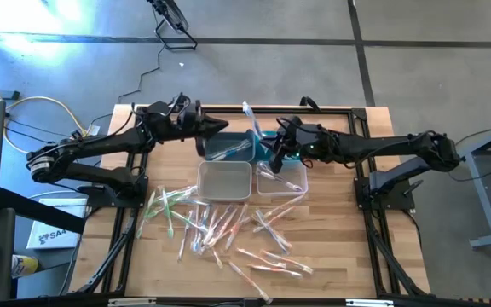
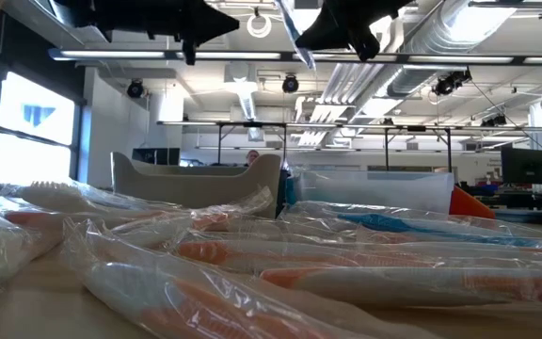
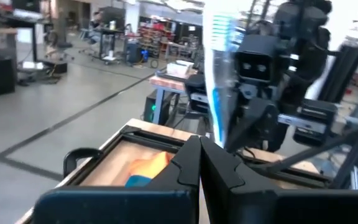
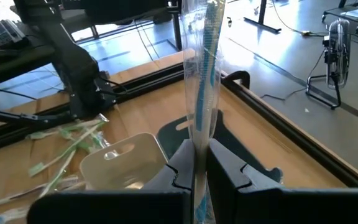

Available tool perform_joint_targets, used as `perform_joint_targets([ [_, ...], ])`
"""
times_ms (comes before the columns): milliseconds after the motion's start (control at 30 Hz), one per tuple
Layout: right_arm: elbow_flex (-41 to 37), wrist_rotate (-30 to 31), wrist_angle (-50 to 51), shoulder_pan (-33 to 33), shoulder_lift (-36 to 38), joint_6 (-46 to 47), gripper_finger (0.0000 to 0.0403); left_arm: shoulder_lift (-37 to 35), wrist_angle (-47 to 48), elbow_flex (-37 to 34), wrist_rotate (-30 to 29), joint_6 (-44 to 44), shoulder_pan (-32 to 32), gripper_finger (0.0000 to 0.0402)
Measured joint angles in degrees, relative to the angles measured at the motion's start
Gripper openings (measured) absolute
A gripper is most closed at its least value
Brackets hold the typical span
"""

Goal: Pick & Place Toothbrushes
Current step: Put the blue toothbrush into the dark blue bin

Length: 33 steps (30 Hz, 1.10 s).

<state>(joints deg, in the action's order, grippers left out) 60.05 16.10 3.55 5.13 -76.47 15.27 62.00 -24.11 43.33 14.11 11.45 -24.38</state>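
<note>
The right gripper (image 4: pixel 194 163) clamps a blue-handled wrapped toothbrush (image 4: pixel 204 74) upright above the bins (image 1: pixel 225 179); the left gripper (image 1: pixel 222 125) hovers clenched and empty; other toothbrushes (image 1: pixel 228 230) lie scattered on the table (image 1: pixel 331 247)

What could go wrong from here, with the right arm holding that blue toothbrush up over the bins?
1. The right gripper pinches the blue toothbrush near its lower end, so the long wrapped part above could tilt or slip out.
2. The shut left gripper hangs close by over the blue bin; the arms might clash.
3. Loose toothbrushes lie beside the clear bins, so a low move could scatter them.
</note>
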Motion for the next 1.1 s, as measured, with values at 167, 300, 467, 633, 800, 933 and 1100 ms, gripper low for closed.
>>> perform_joint_targets([
  [167, 0.0, 0.0, -0.6, 0.0, 0.0, 0.0, 0.0013, 0.0, 0.1, 0.0, -0.1, 3.9, 0.0, 0.0037],
  [300, 0.0, 0.0, -1.8, 0.0, 0.0, -0.1, 0.0013, 0.0, -0.3, 0.0, 0.4, 5.6, 0.0, 0.0096],
  [467, 0.0, 0.0, -1.8, 0.0, 0.0, -0.5, 0.0013, 0.0, -2.7, 0.0, 1.0, 5.5, 0.0, 0.0152],
  [633, 0.0, -0.2, -2.6, 0.0, 0.0, -0.5, 0.0013, 0.0, -5.6, 0.0, 2.9, 5.4, 0.0, 0.016],
  [800, 0.0, -1.6, -4.3, 0.0, 0.0, -0.6, 0.0013, 1.1, -6.8, 0.0, 3.3, 5.5, 0.0, 0.0151],
  [933, 0.0, -1.9, -4.4, 0.0, 0.0, -0.8, 0.0013, 3.5, -10.6, 0.0, 4.5, 6.9, 0.1, 0.0146],
  [1100, 0.0, -2.7, -4.3, 0.0, 0.0, -1.6, 0.0013, 6.9, -17.9, 0.0, 5.4, 8.2, 1.9, 0.0143],
])
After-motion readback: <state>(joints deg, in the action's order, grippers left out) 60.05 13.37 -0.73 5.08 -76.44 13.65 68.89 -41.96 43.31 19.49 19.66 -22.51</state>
